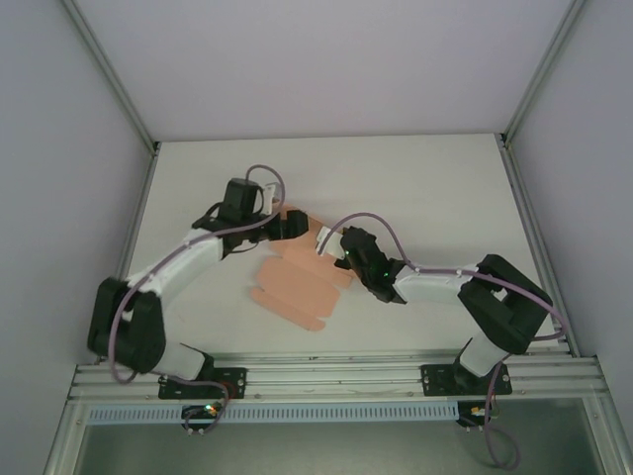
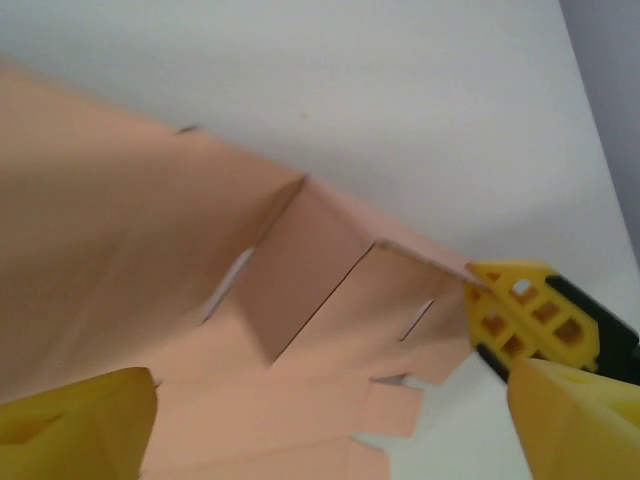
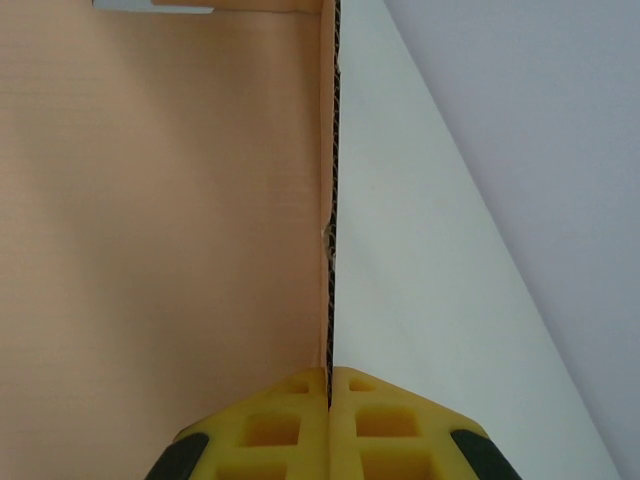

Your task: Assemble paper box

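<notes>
While the right tool (image 3: 330,378) pinched an upright flap of the thin salmon paper box (image 1: 297,282), the left tool (image 2: 330,400) gaped wide over it.

Matt, thin card paper box (image 1: 297,282) on a smooth matt table (image 1: 425,178).

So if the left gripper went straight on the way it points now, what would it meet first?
The paper box: its folded-up pink panels stand right ahead of the left gripper, between its open fingers. Depth is hard to judge, but nothing else shows in front of it.
</notes>
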